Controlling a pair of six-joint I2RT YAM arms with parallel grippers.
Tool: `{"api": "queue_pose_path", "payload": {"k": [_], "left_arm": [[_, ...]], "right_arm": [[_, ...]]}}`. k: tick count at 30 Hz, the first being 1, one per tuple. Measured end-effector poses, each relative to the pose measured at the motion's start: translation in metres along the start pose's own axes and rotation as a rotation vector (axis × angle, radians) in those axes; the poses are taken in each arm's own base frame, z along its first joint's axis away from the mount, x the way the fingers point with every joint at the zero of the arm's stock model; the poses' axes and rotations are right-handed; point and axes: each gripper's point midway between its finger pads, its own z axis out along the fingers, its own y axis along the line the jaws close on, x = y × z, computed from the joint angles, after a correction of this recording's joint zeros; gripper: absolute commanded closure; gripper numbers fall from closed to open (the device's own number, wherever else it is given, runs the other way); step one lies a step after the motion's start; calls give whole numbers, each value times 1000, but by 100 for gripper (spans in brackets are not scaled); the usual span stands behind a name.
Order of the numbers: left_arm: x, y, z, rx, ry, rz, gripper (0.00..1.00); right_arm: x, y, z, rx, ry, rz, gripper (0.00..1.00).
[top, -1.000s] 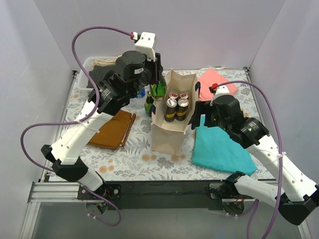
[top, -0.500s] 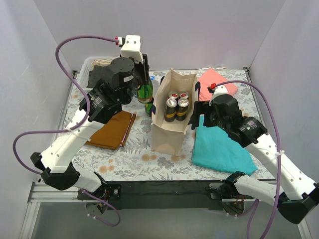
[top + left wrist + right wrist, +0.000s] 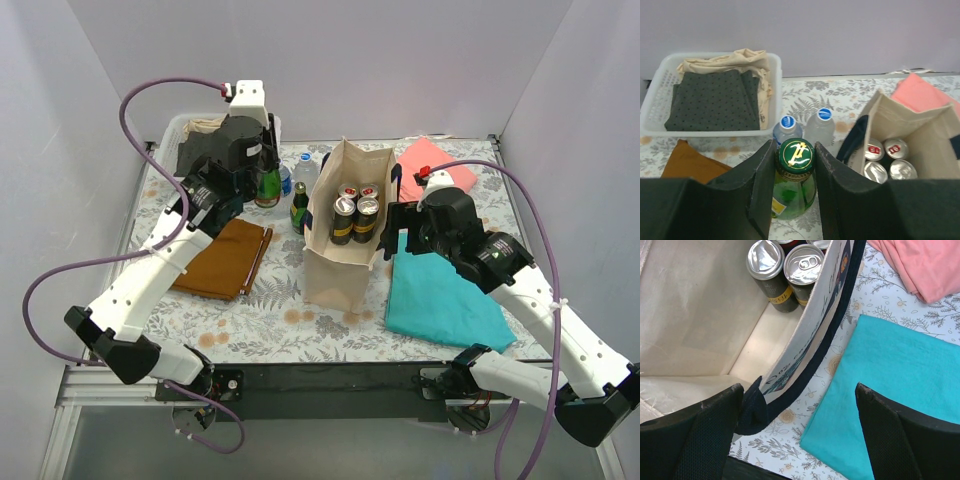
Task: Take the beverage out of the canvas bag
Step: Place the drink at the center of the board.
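My left tool (image 3: 794, 146) is black; green glass bottle (image 3: 794, 192) has gold-marked green cap (image 3: 796, 154); beige canvas bag (image 3: 920, 140), navy handles (image 3: 852, 142); desk (image 3: 270, 300) fern-printed.

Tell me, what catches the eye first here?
The left gripper holds a green bottle by its neck, upright at the back left, near a white basket. In the middle stands the tall canvas bag with four cans inside; the open right gripper straddles its right wall.

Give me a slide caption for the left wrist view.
Left pincer shut on a green bottle; water bottles and basket beyond, canvas bag of cans at right.
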Motion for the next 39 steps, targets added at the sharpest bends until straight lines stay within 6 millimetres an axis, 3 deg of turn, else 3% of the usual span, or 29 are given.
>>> {"api": "queue_pose_path", "payload": {"k": [6,19,39], "left_arm": [[25,25,15,-48,46,-6,100],[109,22,36,7,194,-17,100],[151,26,59,55,185,-84,100]], "right_arm": [[-1,1,1,-3,2,0,4],[-1,2,1,-5,4,-1,4],[-3,0,-3,-3,-12,1,3]]}}
